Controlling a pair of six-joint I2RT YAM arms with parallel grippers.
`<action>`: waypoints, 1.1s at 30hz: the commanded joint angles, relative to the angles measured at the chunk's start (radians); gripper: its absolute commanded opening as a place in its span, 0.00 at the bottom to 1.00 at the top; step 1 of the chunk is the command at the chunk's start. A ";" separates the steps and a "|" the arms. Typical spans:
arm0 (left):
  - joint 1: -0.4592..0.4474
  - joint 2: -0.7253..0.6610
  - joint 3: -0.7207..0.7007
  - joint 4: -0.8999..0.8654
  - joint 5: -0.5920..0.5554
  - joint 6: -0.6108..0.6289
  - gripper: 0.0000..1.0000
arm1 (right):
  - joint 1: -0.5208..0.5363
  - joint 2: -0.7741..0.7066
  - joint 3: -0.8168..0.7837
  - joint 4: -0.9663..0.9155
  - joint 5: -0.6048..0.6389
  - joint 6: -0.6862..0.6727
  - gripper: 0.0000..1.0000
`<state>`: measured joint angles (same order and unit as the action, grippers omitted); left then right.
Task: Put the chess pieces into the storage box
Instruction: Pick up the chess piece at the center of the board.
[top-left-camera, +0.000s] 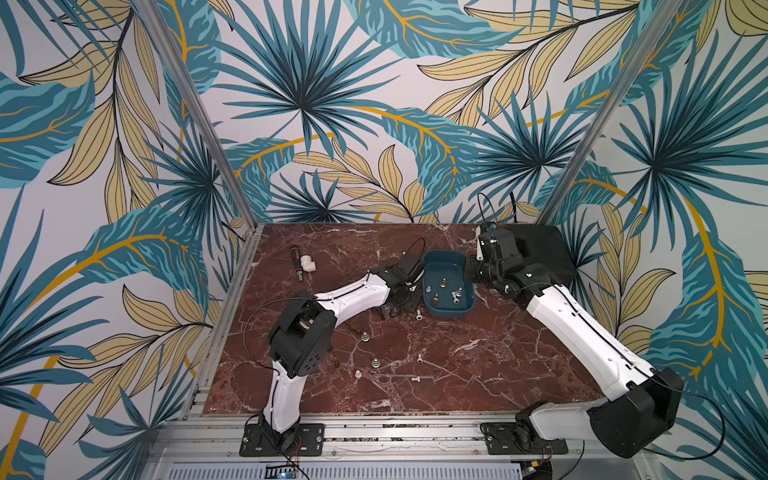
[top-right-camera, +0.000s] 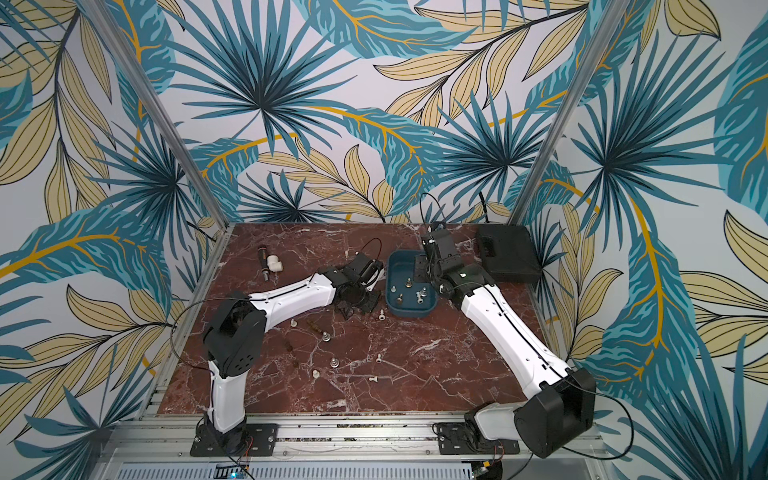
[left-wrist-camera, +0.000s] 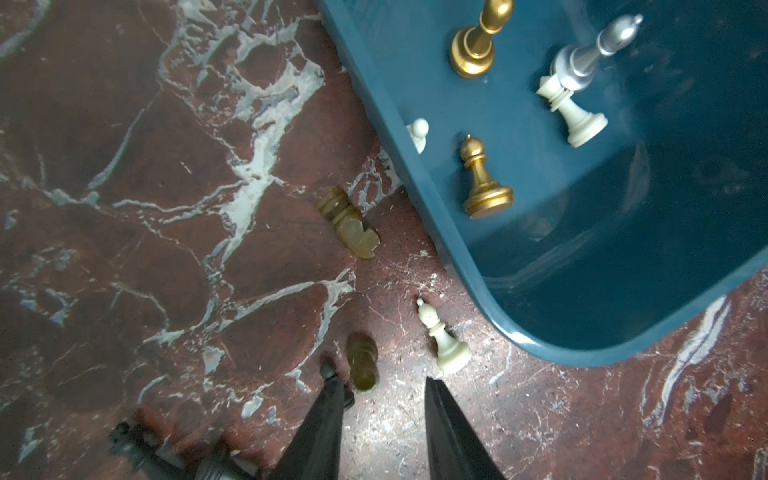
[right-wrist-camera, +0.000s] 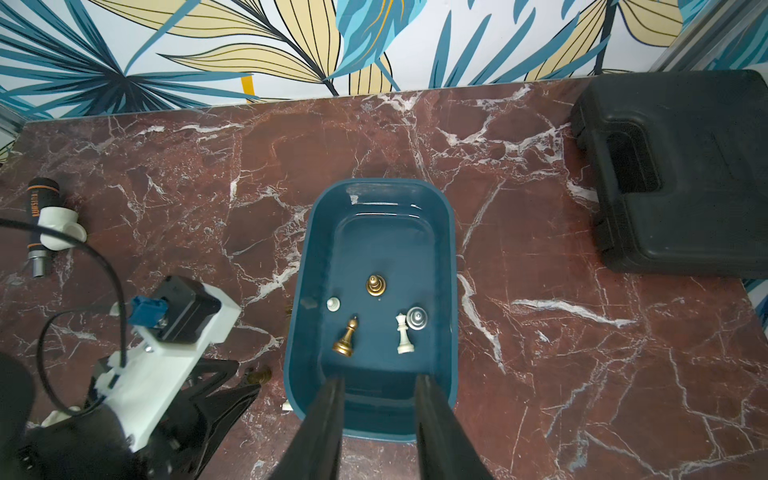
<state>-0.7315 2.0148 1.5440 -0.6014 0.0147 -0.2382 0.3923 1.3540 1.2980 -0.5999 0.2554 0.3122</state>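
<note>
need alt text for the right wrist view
The teal storage box holds five chess pieces: two gold, two white, one silver. The right hand hangs open and empty over one end; a black case sits nearby.

left arm (top-left-camera: 353, 296), right arm (top-left-camera: 582, 336), jaws apart

Soft light filled both top views; the marble tabletop (top-left-camera: 457, 361) looked dim against the bright walls (top-left-camera: 374, 104), with faint shadows under the arms (top-left-camera: 353, 295). Wide-angle bending made the frame posts (top-left-camera: 199, 112) lean outward. In the left wrist view a pale pool of light lay on the tabletop by the left end effector (left-wrist-camera: 380, 381), and black chess pieces (left-wrist-camera: 137, 440) at the frame's edge were smeared by blur. In the right wrist view white glare streaked the far inner wall of the storage box (right-wrist-camera: 386, 210).
</note>
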 joint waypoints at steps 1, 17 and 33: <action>0.001 0.028 0.034 -0.031 -0.019 0.015 0.37 | -0.003 -0.019 -0.024 0.004 0.018 -0.016 0.34; 0.002 0.112 0.107 -0.103 -0.024 0.019 0.33 | -0.004 -0.012 -0.037 0.006 0.039 -0.023 0.34; 0.002 0.092 0.119 -0.125 -0.032 0.031 0.15 | -0.004 -0.018 -0.034 0.006 0.053 -0.041 0.34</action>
<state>-0.7315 2.1197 1.6260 -0.7006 -0.0044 -0.2165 0.3923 1.3518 1.2800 -0.5995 0.2882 0.2859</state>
